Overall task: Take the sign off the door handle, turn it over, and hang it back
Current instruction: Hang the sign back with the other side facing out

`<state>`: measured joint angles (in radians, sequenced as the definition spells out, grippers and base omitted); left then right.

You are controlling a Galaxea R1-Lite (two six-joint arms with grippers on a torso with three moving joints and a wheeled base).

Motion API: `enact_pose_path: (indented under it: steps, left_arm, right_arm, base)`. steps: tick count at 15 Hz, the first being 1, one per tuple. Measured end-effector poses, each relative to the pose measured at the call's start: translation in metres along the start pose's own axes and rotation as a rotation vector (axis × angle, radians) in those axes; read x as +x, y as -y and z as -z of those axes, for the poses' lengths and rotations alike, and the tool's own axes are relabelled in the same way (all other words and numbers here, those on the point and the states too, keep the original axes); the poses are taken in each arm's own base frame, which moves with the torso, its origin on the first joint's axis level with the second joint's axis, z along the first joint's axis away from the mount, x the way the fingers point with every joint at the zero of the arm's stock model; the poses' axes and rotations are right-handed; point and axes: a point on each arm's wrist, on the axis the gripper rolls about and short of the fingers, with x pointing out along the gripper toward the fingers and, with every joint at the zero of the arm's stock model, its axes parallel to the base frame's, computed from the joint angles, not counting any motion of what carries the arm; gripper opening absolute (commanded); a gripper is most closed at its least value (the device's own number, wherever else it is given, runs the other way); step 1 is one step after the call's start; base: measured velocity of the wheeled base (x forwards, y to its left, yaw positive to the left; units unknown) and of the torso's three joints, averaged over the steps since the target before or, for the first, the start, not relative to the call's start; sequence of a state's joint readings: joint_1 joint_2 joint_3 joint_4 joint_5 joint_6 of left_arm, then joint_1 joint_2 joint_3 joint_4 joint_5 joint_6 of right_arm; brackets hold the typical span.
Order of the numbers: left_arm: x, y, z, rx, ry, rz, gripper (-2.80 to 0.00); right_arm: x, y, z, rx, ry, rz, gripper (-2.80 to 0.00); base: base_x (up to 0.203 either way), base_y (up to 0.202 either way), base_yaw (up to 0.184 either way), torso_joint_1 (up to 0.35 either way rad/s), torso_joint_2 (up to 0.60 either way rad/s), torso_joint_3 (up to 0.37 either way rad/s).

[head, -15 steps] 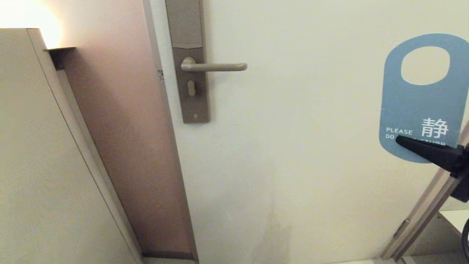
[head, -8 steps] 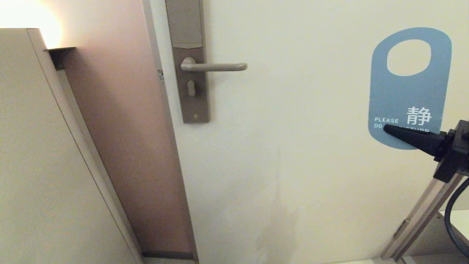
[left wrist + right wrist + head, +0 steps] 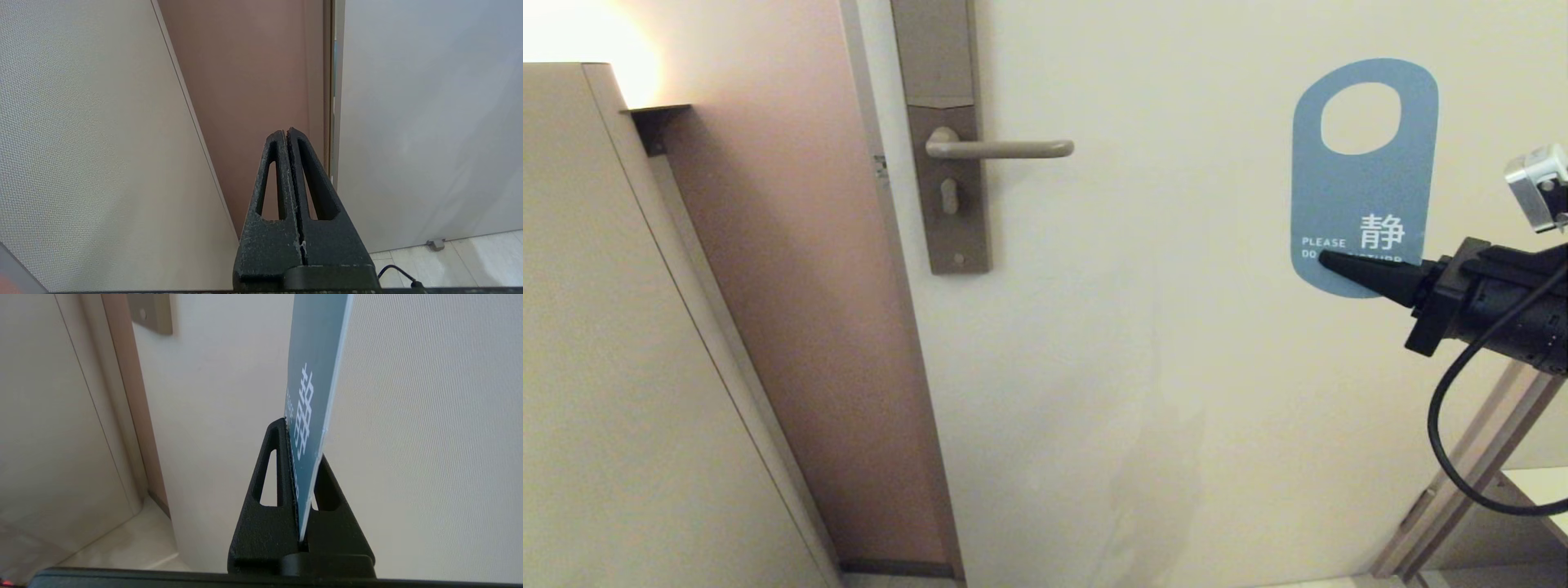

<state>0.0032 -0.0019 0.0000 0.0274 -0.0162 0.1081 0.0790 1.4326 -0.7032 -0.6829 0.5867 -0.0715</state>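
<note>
The sign (image 3: 1364,180) stands upright at the right of the door, blue face toward me, hole at its top. My right gripper (image 3: 1327,263) is shut on its lower end, reaching in from the right. In the right wrist view the sign (image 3: 314,384) rises edge-on from between the right gripper's (image 3: 300,437) fingers. The door handle (image 3: 1001,149) is bare, a beige lever on a tall grey-brown plate (image 3: 947,139) with a keyhole, far to the left of the sign. My left gripper (image 3: 286,132) is shut on nothing, low down by the door frame, outside the head view.
A beige cabinet side (image 3: 629,327) fills the left, with a lit lamp glow (image 3: 580,41) above it. A brown wall strip (image 3: 800,286) lies between cabinet and door. The hinge-side frame (image 3: 1470,482) runs at the lower right, under my right arm.
My right gripper has carried the sign leftward and a little upward, toward the handle. The handle and left arm have not moved.
</note>
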Motion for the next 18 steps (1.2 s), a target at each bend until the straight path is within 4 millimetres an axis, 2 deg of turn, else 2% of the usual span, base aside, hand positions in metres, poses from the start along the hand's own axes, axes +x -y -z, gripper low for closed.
enact_pose_path:
  steps: [7,11,15,18]
  left_arm:
    - [0.000,0.000,0.000,0.000,0.000,-0.001,-2.80]
    - [0.000,0.000,0.000,0.000,0.000,0.000,-2.80]
    - [0.000,0.000,0.000,0.001,0.000,0.000,-2.80]
    - [0.000,0.000,0.000,0.000,0.000,0.000,-2.80]
  right_arm:
    - [0.046,-0.013,-0.006,-0.017,0.008,-0.126,-2.80]
    - [0.073,-0.022,-0.013,-0.021,0.023,-0.131,-2.80]
    - [0.099,-0.042,-0.023,0.005,0.045,-0.073,-2.80]
    - [0.112,-0.060,-0.030,0.019,0.038,-0.037,-2.80]
  base:
    - [0.000,0.000,0.000,0.000,0.00,0.000]
    - [0.000,0.000,0.000,0.000,0.00,0.000]
    - [0.000,0.000,0.000,0.000,0.00,0.000]
    - [0.000,0.000,0.000,0.000,0.00,0.000]
